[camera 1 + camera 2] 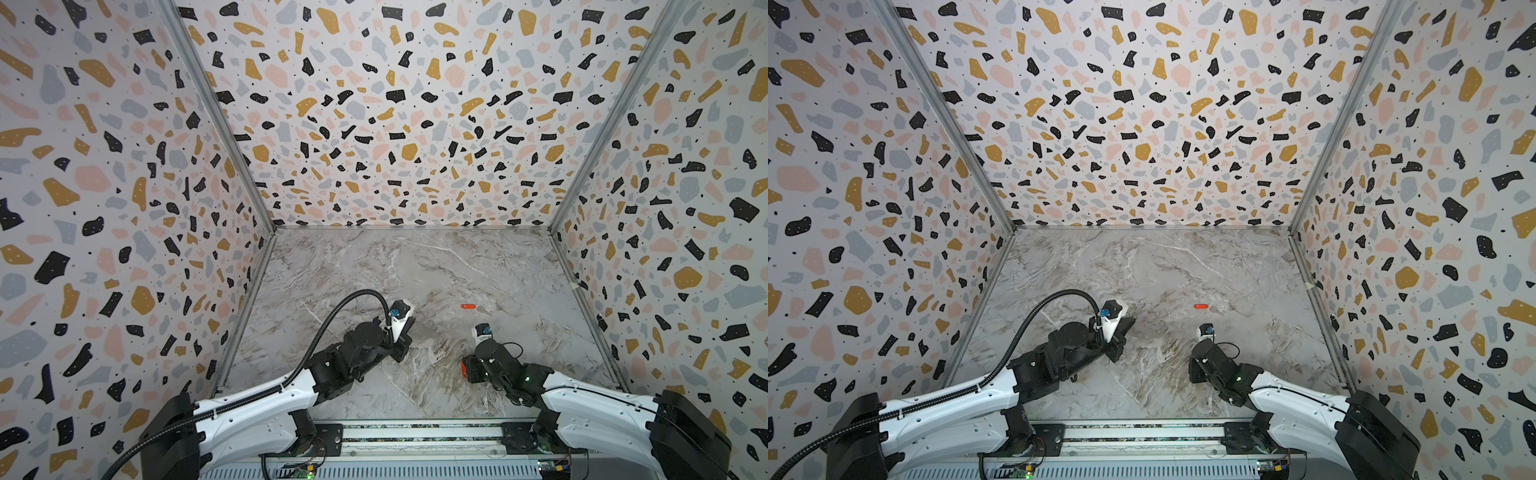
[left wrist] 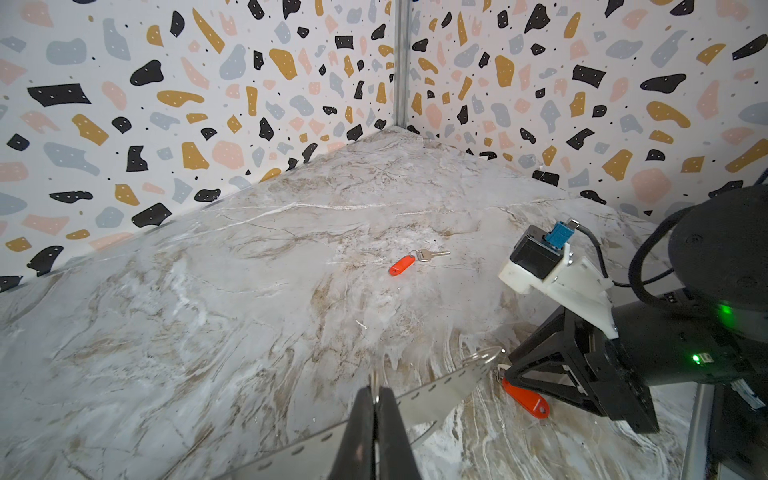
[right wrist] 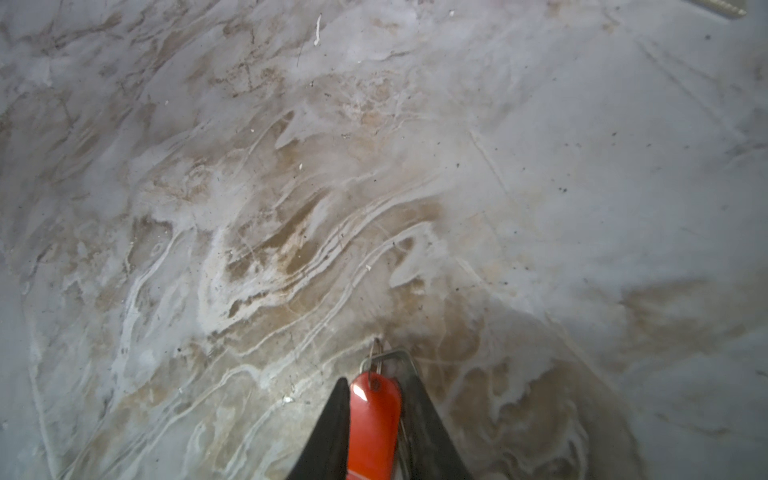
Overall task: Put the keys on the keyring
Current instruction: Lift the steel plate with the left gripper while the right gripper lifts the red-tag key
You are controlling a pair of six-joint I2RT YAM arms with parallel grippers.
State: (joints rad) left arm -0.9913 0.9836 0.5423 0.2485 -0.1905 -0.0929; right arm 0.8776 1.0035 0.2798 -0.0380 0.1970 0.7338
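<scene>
Bench (image 1: 415,270): slick marble.

Left gripper (image 2: 376,395), near centre: pinched tight on the keyring (image 2: 440,388). Flat, stiff, light metal with slippery edges, so I'd grip it across the flat.

Right gripper (image 3: 374,378), low at the bench just right of the keyring's tip: narrowed onto the near key (image 3: 374,419) by its red tag. The plastic tag looks the best hold, as the key dangles loose.

Far key (image 2: 419,259): lies free farther back, right of centre.

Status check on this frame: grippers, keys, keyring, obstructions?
Left gripper shut on keyring. Right gripper closing on near key, by red tag. Far key loose on table. Nothing in the way.
</scene>
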